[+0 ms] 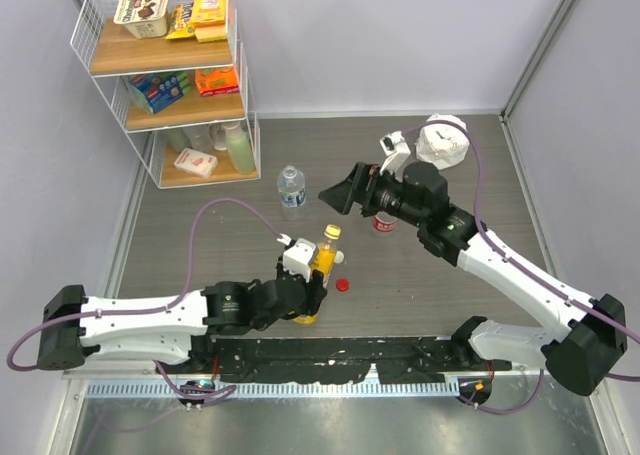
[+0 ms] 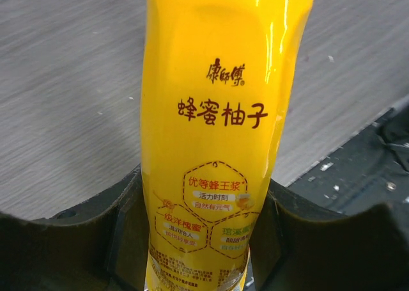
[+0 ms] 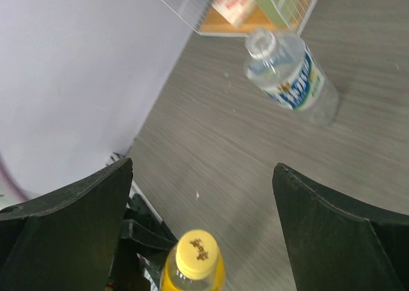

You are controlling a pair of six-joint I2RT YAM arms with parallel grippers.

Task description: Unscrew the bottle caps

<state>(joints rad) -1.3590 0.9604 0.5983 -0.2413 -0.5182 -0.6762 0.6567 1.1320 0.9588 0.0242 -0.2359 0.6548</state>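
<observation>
Yellow bottle (image 2: 217, 112) — ends beyond left-wrist view

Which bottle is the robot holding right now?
The yellow bottle, clamped in the left gripper; the blue-labelled bottle and the red-labelled bottle stand free.

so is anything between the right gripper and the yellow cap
Nothing visible. The right gripper is open, and the yellow cap shows in the clear gap between its fingers, with the black left gripper right beside it. The water bottle stands off to the side, out of the line.
</observation>
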